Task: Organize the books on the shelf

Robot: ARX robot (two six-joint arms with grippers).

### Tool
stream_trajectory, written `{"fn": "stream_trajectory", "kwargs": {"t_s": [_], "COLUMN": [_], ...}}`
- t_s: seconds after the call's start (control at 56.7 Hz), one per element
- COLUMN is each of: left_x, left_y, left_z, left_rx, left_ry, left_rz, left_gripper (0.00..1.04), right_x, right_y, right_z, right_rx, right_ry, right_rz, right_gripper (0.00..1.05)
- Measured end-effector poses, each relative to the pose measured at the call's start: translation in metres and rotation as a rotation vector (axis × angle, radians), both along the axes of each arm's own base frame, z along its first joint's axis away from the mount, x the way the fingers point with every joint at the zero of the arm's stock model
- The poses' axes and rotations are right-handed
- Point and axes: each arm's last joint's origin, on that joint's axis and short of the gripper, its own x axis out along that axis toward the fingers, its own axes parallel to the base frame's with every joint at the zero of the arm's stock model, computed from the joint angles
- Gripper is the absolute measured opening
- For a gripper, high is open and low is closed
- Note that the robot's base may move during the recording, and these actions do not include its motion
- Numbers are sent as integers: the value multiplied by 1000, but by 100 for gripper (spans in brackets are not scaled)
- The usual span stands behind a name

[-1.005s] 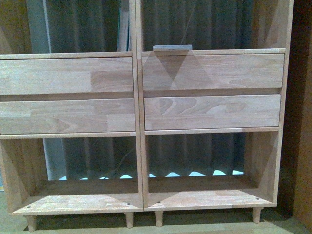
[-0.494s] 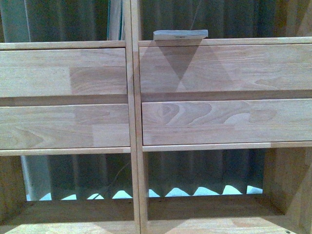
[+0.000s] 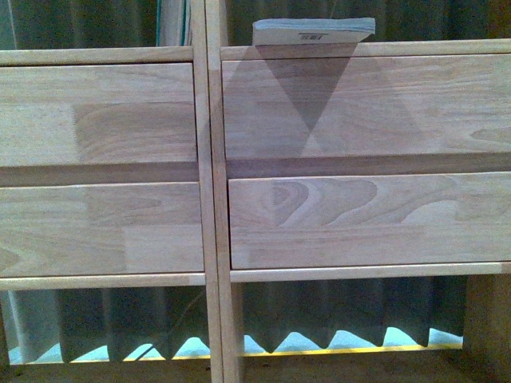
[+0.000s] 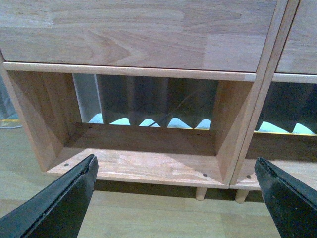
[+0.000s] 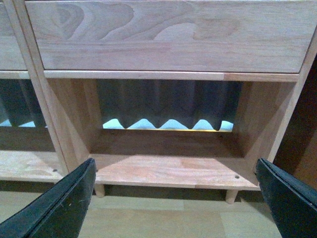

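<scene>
The light wood shelf (image 3: 209, 199) fills the front view, with its four drawer fronts close up. The thin pale paperback (image 3: 313, 32) lies flat on the ledge above the upper right drawer, barcode facing me. A narrow upright thing with a teal edge (image 3: 172, 22) stands in the upper left compartment against the divider; I cannot tell if it is the teal book. My left gripper (image 4: 176, 198) is open and empty, low before the shelf's bottom left compartment (image 4: 148, 166). My right gripper (image 5: 176, 198) is open and empty before the bottom right compartment (image 5: 168, 171). Neither gripper shows in the front view.
A dark pleated curtain (image 3: 335, 315) hangs behind the backless compartments. The shelf stands on short peg legs (image 4: 200, 193) on a pale wooden floor (image 5: 158, 218). A darker brown cabinet side (image 5: 303, 148) stands just right of the shelf.
The shelf has grown larger in the front view and spread outward. The paperback now sits near the top edge, and its barcode shows.
</scene>
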Motion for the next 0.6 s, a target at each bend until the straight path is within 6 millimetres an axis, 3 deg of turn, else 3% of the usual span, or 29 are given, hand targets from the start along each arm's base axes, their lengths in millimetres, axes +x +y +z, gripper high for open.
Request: {"fn": "stream_trajectory", "kwargs": {"t_s": [0.599], "left_x": [0], "left_y": [0], "left_z": [0], "left_rx": [0], "left_ry": [0], "left_rz": [0], "left_gripper": [98], "right_x": [0], "right_y": [0], "right_z": [0], "right_rx": [0], "right_ry": [2], "right_rz": [0], "right_gripper": [98]}}
